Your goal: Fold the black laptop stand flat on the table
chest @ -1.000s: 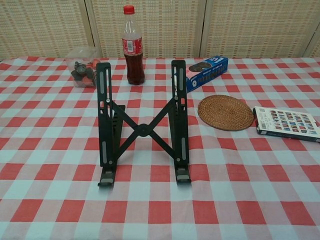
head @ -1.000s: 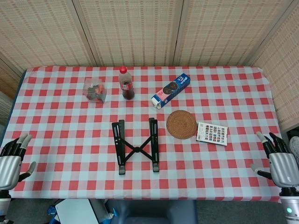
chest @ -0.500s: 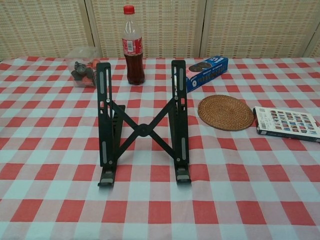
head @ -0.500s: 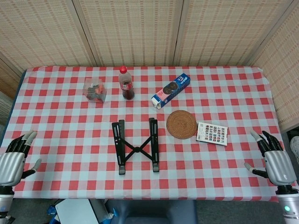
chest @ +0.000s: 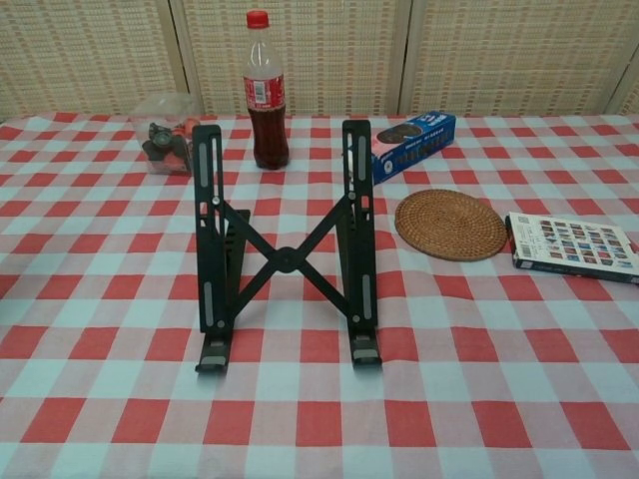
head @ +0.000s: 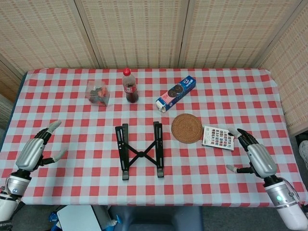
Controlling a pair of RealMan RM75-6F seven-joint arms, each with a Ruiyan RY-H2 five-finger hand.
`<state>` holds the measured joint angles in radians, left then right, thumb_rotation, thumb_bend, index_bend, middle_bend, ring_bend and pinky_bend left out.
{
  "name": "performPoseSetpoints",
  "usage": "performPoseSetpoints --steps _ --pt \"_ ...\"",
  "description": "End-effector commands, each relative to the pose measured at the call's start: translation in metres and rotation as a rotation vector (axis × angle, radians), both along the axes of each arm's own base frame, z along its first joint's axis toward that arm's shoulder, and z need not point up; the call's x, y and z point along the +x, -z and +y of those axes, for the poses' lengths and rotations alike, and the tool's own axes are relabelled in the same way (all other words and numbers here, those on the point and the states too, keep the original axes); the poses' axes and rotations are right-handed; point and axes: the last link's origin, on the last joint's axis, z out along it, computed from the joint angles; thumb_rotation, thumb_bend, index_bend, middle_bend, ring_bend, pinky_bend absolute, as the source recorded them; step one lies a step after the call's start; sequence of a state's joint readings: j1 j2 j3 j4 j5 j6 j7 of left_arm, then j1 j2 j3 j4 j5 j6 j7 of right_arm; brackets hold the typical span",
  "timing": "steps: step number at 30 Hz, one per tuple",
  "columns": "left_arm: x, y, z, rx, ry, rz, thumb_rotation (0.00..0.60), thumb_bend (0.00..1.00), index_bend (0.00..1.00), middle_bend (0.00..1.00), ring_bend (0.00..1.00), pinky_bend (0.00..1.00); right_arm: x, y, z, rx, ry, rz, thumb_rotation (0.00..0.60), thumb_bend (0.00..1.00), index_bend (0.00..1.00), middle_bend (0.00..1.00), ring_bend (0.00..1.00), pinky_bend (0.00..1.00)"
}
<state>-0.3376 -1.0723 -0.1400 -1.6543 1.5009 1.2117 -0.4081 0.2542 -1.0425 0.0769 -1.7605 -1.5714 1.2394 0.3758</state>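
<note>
laptop stand propped up, between hands, untouched | left hand empty, fingers spread | right hand empty, fingers spread, flanking to reach both rails

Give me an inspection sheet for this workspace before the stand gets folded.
Surface: table under red-and-white checked cloth.
Job's things: black laptop stand, propped open, untouched.
Clutter: red-capped cola bottle; blue biscuit box; round woven coaster; flat printed box; clear box of dark and red items.
Hands: left hand and right hand open, holding nothing, well apart from the stand.
Cables: nothing seen.
Surroundings: woven reed wall panels.
</note>
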Motion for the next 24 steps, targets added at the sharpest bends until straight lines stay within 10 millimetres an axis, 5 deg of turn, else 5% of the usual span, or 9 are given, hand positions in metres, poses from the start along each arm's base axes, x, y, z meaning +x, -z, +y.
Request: performPoseSetpoints --steps 1,11,24 --pt "0.017 0.009 0.029 -0.088 0.036 -0.122 0.029 0.23 0.07 0.11 0.18 0.19 0.019 0.018 -0.016 0.125 -0.002 -0.128 0.6 0.01 0.07 0.17 0.05 0.1" --pt "0.032 0.036 0.071 -0.208 0.004 -0.272 0.0 0.21 0.13 0.16 0.22 0.26 0.049 0.057 -0.046 0.304 0.075 -0.491 0.6 0.0 0.07 0.17 0.05 0.1" --pt "0.045 0.069 0.1 -0.294 -0.067 -0.461 0.0 0.21 0.2 0.23 0.28 0.36 0.066 0.093 -0.082 0.424 0.157 -0.655 0.6 0.0 0.1 0.17 0.05 0.1"
